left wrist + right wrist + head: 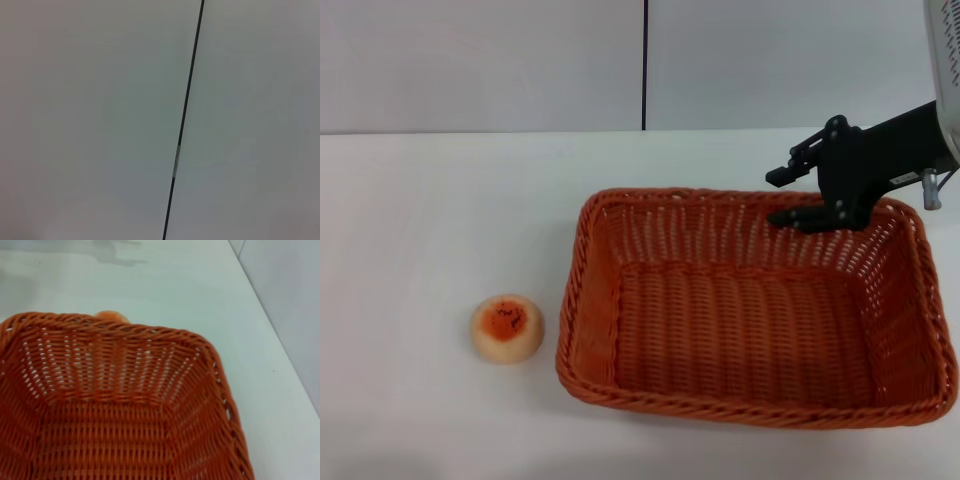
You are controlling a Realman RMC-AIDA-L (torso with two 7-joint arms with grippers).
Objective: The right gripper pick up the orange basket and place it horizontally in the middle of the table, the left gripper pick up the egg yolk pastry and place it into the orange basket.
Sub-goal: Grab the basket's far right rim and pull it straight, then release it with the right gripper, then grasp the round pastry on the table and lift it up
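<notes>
The orange basket [750,320] lies flat on the white table [440,200], right of centre, long side across. My right gripper [782,197] hangs over the basket's far rim near its right corner. It is open, with one finger behind the rim and the other inside the basket. The egg yolk pastry [507,327] sits on the table just left of the basket, apart from it. The right wrist view looks into the basket [110,405], and the pastry [112,316] peeks over its rim. My left gripper is out of view.
A pale wall with a dark vertical seam [644,65] stands behind the table; the left wrist view shows only this wall and seam [185,115]. In the right wrist view the table's edge [270,330] runs close beside the basket.
</notes>
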